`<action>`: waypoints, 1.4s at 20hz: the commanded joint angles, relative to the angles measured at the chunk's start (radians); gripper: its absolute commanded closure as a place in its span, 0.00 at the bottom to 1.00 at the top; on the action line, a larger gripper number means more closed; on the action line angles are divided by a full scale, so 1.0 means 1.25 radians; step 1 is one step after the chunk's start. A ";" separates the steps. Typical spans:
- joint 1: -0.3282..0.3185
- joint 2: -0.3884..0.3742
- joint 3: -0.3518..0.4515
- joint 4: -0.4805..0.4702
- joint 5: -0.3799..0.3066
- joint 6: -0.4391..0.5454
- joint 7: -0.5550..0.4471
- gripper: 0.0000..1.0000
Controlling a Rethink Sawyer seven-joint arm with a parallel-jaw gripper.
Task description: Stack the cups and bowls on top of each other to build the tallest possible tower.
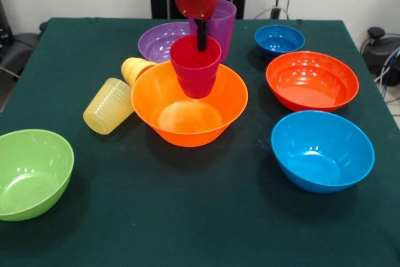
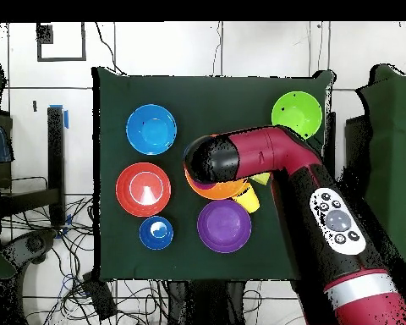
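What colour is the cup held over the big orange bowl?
Red-pink cup, clearest in the front view.

Arm reaching out over table centre, gripper pointing straight down.

Front view: the gripper (image 1: 201, 34) drops in from the top edge, silver-and-black wrist housing with a round red cap on its front. One thin black finger (image 1: 201, 35) is visible, vertical, reaching into the red-pink cup (image 1: 195, 65) it sits in; the other finger isn't visible, so the jaw state can't be read. Overhead view: the red arm (image 2: 274, 151) comes up from the base at bottom right, the white-panelled link angles up, then bends at the elbow and runs left, ending in a rounded black head (image 2: 208, 157) that hides the gripper from above.
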State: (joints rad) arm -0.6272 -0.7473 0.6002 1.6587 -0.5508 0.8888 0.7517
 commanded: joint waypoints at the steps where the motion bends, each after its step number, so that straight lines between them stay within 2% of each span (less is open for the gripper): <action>1: 0.004 0.011 0.024 -0.029 -0.053 0.000 -0.070 1.00; 11: -0.031 -0.003 0.038 -0.007 -0.049 -0.005 -0.097 1.00; 21: -0.036 0.024 0.061 -0.088 -0.049 0.091 -0.159 1.00; 28: -0.038 0.028 0.065 -0.096 -0.054 0.095 -0.161 1.00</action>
State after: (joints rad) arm -0.6801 -0.7425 0.6403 1.5937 -0.5607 0.9178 0.7517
